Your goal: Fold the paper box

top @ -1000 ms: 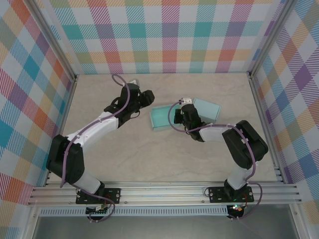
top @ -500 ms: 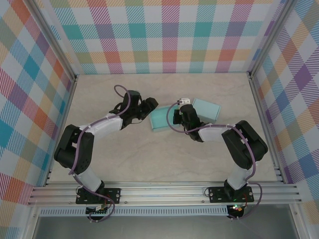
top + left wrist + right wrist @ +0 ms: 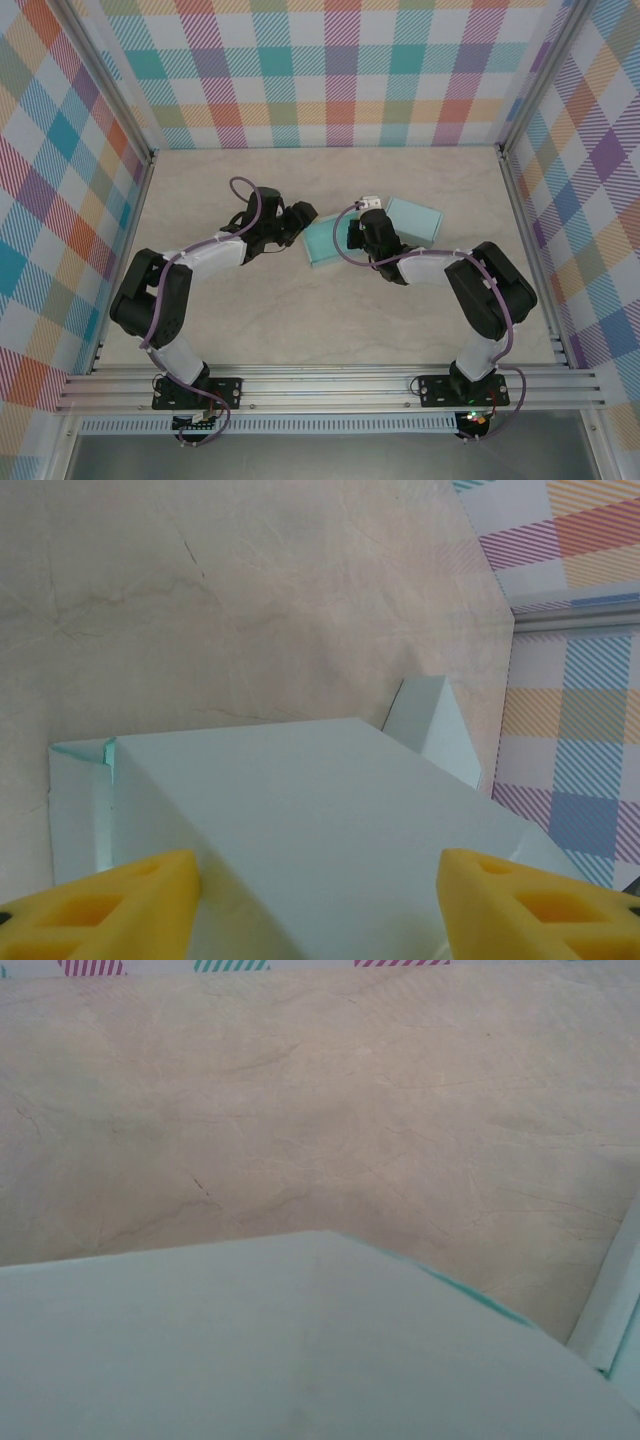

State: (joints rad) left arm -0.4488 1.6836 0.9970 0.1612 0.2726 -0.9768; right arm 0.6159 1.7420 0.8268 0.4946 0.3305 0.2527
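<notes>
The paper box [image 3: 322, 242] is pale teal and lies mid-table, with a second [image 3: 418, 220], closed box to its right. My left gripper [image 3: 303, 222] is at the box's left edge. In the left wrist view its yellow fingertips [image 3: 110, 905] stand wide apart and open, with the box's broad top [image 3: 300, 820] between them and a corner of the second box showing at the far side. My right gripper [image 3: 352, 234] rests on the box's right part, between the two boxes. A teal panel [image 3: 300, 1350] hides its fingers in the right wrist view, so I cannot tell whether they pinch it.
The beige tabletop [image 3: 300, 320] is bounded by plaid walls [image 3: 340, 70] on three sides, with metal posts at the back corners [image 3: 150, 155]. A metal rail [image 3: 330, 385] runs along the near edge by both arm bases.
My left gripper has swung down and to the right, up to the box's left edge. The right arm has stayed where it was, but the box has shifted and turned slightly.
</notes>
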